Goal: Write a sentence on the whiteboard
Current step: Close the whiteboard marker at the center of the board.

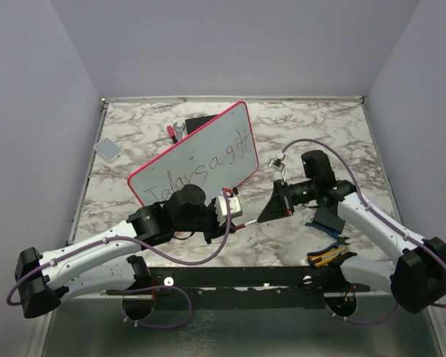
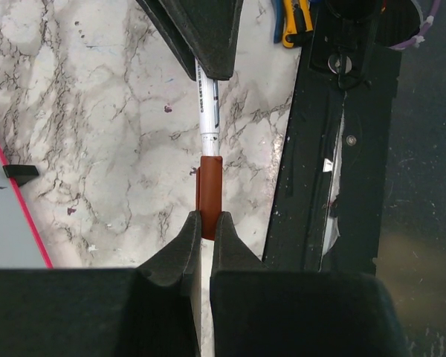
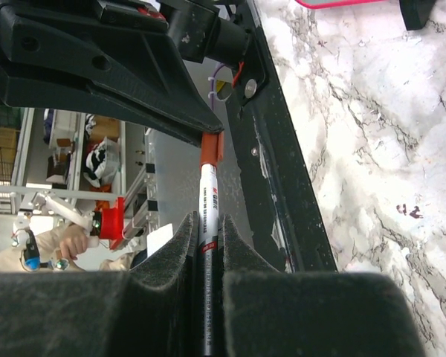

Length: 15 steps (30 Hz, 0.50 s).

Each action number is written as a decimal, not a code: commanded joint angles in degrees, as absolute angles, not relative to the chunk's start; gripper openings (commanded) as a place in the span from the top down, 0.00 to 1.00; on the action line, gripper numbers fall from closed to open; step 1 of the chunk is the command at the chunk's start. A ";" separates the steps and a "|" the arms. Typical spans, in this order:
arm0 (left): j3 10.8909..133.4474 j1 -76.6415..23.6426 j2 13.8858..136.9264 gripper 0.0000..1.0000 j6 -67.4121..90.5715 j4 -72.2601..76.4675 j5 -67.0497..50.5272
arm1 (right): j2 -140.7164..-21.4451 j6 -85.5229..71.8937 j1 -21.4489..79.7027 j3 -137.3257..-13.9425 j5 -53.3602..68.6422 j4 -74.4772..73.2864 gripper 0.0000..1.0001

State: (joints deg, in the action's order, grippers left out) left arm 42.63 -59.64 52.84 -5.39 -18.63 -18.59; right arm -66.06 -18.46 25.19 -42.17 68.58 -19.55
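Left pincer grips the red cap, right pincer the marker, both just in front of the whiteboard.

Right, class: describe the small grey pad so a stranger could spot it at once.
Start at the marble table and find the pink-framed whiteboard set diagonally across its middle. Left of the board, near the table's left edge, lies a small flat square pad. Unlike the silver wrench close to the board, it is plain grey and sits alone.

Whiteboard (pink frame) diagonal, w/ sentence along it.
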 commanded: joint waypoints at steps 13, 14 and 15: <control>42.33 -59.51 52.35 1.00 -3.45 -12.74 -14.68 | -67.25 -25.74 30.48 -39.94 67.15 -8.26 0.99; 42.24 -59.51 52.11 1.00 -3.31 -12.52 -14.29 | -67.40 -26.06 30.90 -39.81 67.15 -7.61 0.99; 42.13 -59.56 51.85 1.00 -3.22 -12.31 -14.00 | -67.55 -26.47 31.26 -39.65 67.07 -6.99 0.99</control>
State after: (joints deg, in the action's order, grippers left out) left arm 42.57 -59.64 52.82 -3.77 -19.16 -16.88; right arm -66.87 -23.57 28.58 -40.77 65.56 -11.38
